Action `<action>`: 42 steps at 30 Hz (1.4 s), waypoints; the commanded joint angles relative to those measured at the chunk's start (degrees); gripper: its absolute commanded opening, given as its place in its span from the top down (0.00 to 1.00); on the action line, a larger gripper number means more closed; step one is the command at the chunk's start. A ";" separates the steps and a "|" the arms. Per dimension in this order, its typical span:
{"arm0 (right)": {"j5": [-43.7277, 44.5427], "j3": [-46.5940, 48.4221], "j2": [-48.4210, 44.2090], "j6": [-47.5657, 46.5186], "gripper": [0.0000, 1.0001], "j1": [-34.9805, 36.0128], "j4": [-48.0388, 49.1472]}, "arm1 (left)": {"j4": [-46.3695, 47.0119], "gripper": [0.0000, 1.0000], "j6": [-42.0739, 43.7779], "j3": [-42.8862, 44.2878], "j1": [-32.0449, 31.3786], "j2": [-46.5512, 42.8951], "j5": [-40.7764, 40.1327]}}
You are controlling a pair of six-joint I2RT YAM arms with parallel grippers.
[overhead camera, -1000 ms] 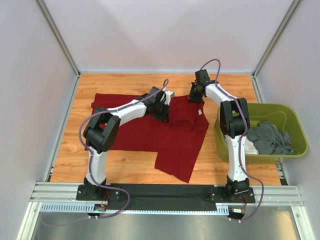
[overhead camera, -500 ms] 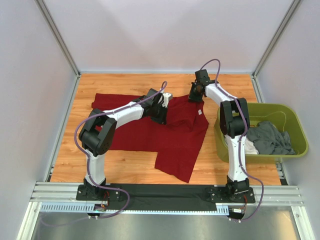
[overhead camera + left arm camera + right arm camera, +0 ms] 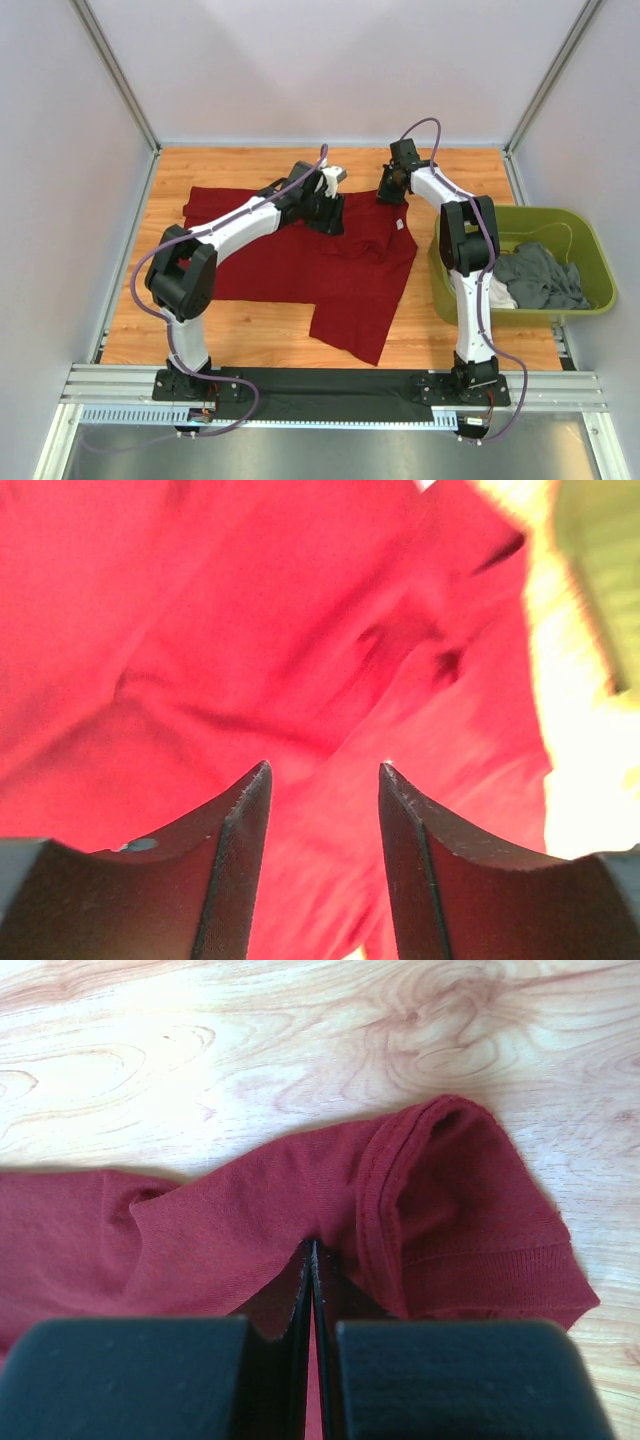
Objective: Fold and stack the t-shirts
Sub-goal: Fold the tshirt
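Nearest the arm bases, one corner of the dark red t-shirt (image 3: 270, 265) reaches toward the near edge of the wooden desk (image 3: 250, 330); the rest of it lies spread and creased on the desk with its long axis running left to right, and its white neck label (image 3: 400, 224) sits near the right end. To the right of it stands one olive-green tub (image 3: 540, 209); inside are a grey t-shirt (image 3: 545, 275), bunched up, and a white t-shirt (image 3: 500, 294), mostly buried under the grey one, so neither shows which way it points; that makes three shirts, one on the desk and two in the tub. Farther back, the left pincer (image 3: 324, 768) hangs released over the far middle of the red cloth, its fingers apart with nothing between them; its wrist view is blurred. Farthest, at the shirt's far right corner, the right pincer (image 3: 313, 1245) is clenched on a fold of the red cloth beside a stitched hem; whether that hem is a sleeve or the collar cannot be told.
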 commanded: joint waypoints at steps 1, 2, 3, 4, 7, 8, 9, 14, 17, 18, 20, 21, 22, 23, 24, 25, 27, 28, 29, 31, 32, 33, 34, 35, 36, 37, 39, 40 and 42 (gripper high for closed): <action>2.73 -1.75 1.18 -0.80 1.00 -0.49 -2.16 | 4.36 0.47 -3.75 5.48 -1.97 1.82 2.14; 2.81 -1.75 1.01 -0.88 1.00 -0.49 -2.07 | 4.18 0.48 -3.75 8.46 -3.54 3.22 1.53; 2.81 -1.75 0.74 -0.89 1.00 -0.41 -2.07 | 4.10 0.48 -3.93 9.79 -4.43 5.93 0.92; 2.90 -1.75 0.74 -1.06 1.00 -0.49 -1.98 | 4.18 0.50 -4.02 12.24 -6.09 7.35 0.65; 3.08 -1.58 0.56 -1.15 1.00 -0.49 -1.98 | 4.53 0.55 -5.07 16.29 -8.91 12.37 -0.58; 3.08 -1.58 0.48 -1.32 1.00 -0.41 -1.90 | 5.32 0.56 -5.07 16.92 -9.62 14.38 -0.84; 3.43 -1.58 0.48 -1.41 1.00 -0.41 -1.90 | 5.76 0.58 -5.25 17.62 -10.58 15.27 -1.37; 3.43 -1.49 0.48 -1.50 1.00 -0.49 -1.55 | 6.90 0.66 -6.92 18.95 -11.56 18.70 -4.09; 3.08 -1.49 0.65 -1.50 1.00 -0.49 -1.37 | 7.96 0.67 -7.71 17.54 -11.56 18.88 -6.29; 2.99 -1.40 0.74 -1.50 1.00 -0.58 -1.28 | 7.96 0.67 -7.71 17.36 -11.56 18.79 -6.64; 2.99 -1.49 0.65 -1.41 1.00 -0.49 -1.37 | 8.66 0.67 -7.54 16.49 -11.56 17.92 -6.30; 2.99 -1.58 0.74 -1.59 1.00 -0.49 -1.19 | 9.10 0.64 -7.53 16.05 -11.73 17.48 -6.04; 3.08 -1.66 0.74 -1.68 1.00 -0.49 -1.19 | 9.28 0.61 -7.53 15.17 -11.91 16.60 -6.90; 3.08 -1.58 0.74 -1.68 1.00 -0.49 -1.19 | 9.28 0.53 -7.19 14.99 -11.99 16.42 -7.43; 3.16 -1.58 0.74 -1.76 1.00 -0.49 -1.19 | 8.84 0.51 -7.18 15.08 -12.26 16.33 -8.05; 3.08 -1.58 0.83 -1.76 1.00 -0.49 -1.11 | 8.32 0.50 -7.27 15.34 -12.35 16.51 -9.19; 2.90 -1.49 0.83 -1.77 1.00 -0.49 -1.10 | 6.82 0.49 -7.53 15.52 -12.70 16.68 -12.51; 2.81 -1.49 0.74 -1.85 1.00 -0.49 -1.10 | 6.47 0.49 -7.62 15.43 -12.70 16.77 -13.49; 2.90 -1.49 0.83 -1.77 1.00 -0.49 -1.02 | 6.29 0.49 -7.62 15.52 -12.61 16.95 -14.37; 2.90 -1.49 0.74 -1.85 1.00 -0.49 -1.10 | 6.20 0.49 -7.36 15.87 -12.70 17.30 -14.47; 2.99 -1.40 0.83 -1.85 1.00 -0.49 -1.02 | 6.12 0.49 -7.10 16.04 -12.70 17.39 -13.69; 3.08 -1.40 0.74 -1.85 1.00 -0.49 -1.10 | 6.12 0.50 -6.83 16.04 -12.70 17.56 -12.37; 2.99 -1.31 0.74 -1.85 1.00 -0.49 -1.10 | 6.03 0.50 -6.92 15.96 -12.70 17.74 -11.93; 2.99 -1.31 0.83 -1.85 0.99 -0.49 -1.10 | 6.03 0.51 -7.01 15.87 -12.61 18.00 -11.66; 3.08 -1.23 0.83 -1.94 1.00 -0.49 -1.10 | 5.85 0.56 -7.09 15.69 -12.70 18.18 -11.31; 3.08 -1.23 0.91 -1.94 1.00 -0.49 -1.02 | 5.85 0.60 -7.36 15.26 -12.79 18.09 -10.61; 3.17 -1.14 1.00 -2.12 1.00 -0.49 -1.02 | 5.85 0.72 -7.53 14.55 -12.96 17.83 -10.34; 3.17 -1.14 1.18 -2.12 1.00 -0.49 -1.10 | 5.94 0.74 -7.53 13.85 -13.14 17.22 -10.34; 3.25 -1.05 1.35 -2.20 1.00 -0.49 -1.02 | 6.12 0.78 -7.45 12.97 -13.49 16.86 -10.43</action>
